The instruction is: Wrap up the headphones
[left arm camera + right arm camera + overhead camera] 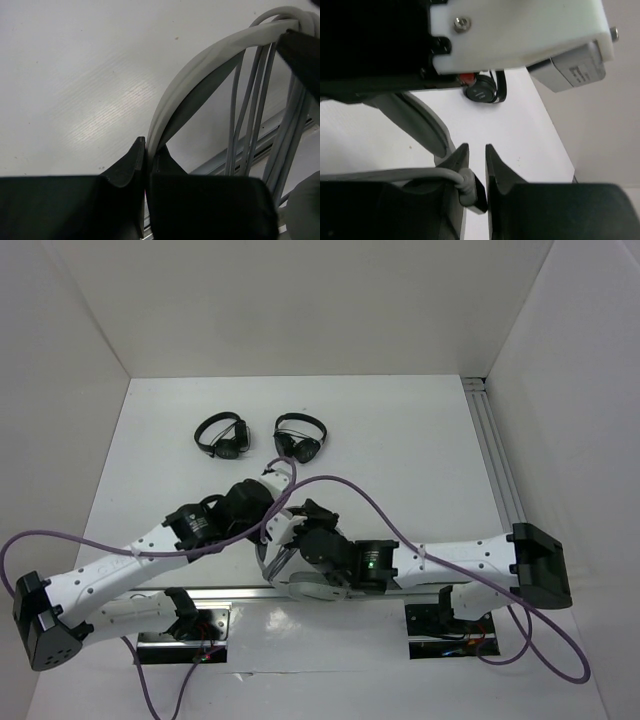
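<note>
Down at the near edge of the bench (pixel 420 440), the headphones (pixel 300 587) sit between the two arm bases, one grey cup over the metal rail (pixel 230 590). The left gripper (pixel 146 145) has its jaws pressed tight on the pale band (pixel 200 65), which arches up from them. Several loops of thin grey cable (pixel 239 110) hang beside the band. The right gripper (pixel 476 150) meets it from the other side, jaws a narrow slit apart. The cable's thick end (pixel 468 187) lies low in that slit against one finger; whether it is pinched I cannot tell. Farther back, two small black headphones (pixel 222 435) (pixel 300 437) lie side by side, the right one close to the left arm.
</note>
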Tool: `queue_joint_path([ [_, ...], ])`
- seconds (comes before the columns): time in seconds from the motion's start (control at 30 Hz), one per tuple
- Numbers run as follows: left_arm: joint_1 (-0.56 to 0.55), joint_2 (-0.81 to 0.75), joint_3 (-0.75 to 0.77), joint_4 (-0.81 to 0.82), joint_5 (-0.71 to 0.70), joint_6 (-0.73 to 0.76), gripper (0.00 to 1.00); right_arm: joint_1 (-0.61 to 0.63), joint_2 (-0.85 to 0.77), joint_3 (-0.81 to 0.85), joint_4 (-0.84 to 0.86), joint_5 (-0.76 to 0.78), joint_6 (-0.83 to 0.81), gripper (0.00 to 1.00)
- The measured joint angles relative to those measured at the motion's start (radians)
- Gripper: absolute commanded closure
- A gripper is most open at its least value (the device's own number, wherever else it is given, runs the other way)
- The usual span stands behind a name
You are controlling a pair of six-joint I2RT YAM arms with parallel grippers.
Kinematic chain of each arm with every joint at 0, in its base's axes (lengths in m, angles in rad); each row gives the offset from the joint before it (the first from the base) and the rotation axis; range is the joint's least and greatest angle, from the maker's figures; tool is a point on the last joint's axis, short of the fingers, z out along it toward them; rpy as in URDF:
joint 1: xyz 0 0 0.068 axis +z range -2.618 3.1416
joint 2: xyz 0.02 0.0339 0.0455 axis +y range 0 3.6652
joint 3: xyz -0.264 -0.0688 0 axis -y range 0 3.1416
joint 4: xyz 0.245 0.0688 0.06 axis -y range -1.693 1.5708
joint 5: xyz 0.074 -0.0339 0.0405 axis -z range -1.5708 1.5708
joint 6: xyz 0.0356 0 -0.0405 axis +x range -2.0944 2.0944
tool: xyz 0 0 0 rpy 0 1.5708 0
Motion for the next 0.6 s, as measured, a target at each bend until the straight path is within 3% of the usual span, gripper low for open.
queue_joint_path([
  [0.23,0.101,-0.004,0.062,0.000,0.074,0.058,1.00,-0.067,-0.075,-0.031,0.003,-0.012,0.029,0.66],
  [0.4,0.171,-0.004,0.113,-0.030,0.176,0.114,1.00,-0.084,-0.124,-0.029,0.014,-0.053,0.066,0.50],
  [0.6,0.202,-0.004,0.126,-0.090,0.214,0.148,1.00,-0.133,-0.118,0.062,-0.151,-0.211,0.145,0.47],
])
